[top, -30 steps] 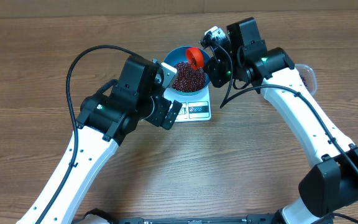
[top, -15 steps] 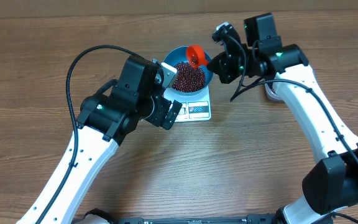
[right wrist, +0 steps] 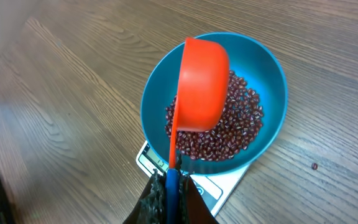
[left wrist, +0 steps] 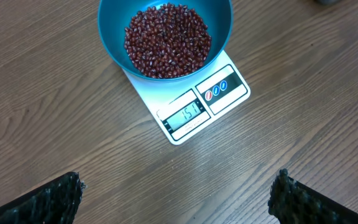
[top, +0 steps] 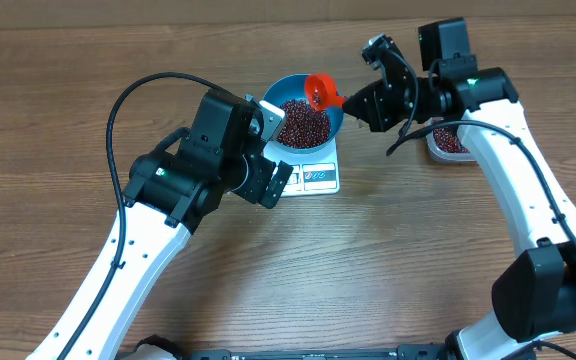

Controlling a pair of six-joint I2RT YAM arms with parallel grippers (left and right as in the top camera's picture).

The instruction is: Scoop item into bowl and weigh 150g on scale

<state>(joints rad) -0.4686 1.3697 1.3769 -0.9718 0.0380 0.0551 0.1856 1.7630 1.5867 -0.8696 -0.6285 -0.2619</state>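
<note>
Wooden table [top: 68, 80] bears scale [left wrist: 194, 102]; orange scoop [right wrist: 201, 84] overhangs bowl [right wrist: 267, 68].

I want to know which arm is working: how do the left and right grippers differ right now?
The left gripper is open and empty; the right gripper is shut on the orange scoop by its handle. The left hangs over bare table short of the scale; the right holds its scoop over the blue bowl. Both face the bowl of beans.

arms [top: 508, 185]: white links, black joint housings | cables [top: 168, 76]: black, looping | left gripper [left wrist: 178, 186] fingers [left wrist: 48, 202]: black, ribbed
</note>
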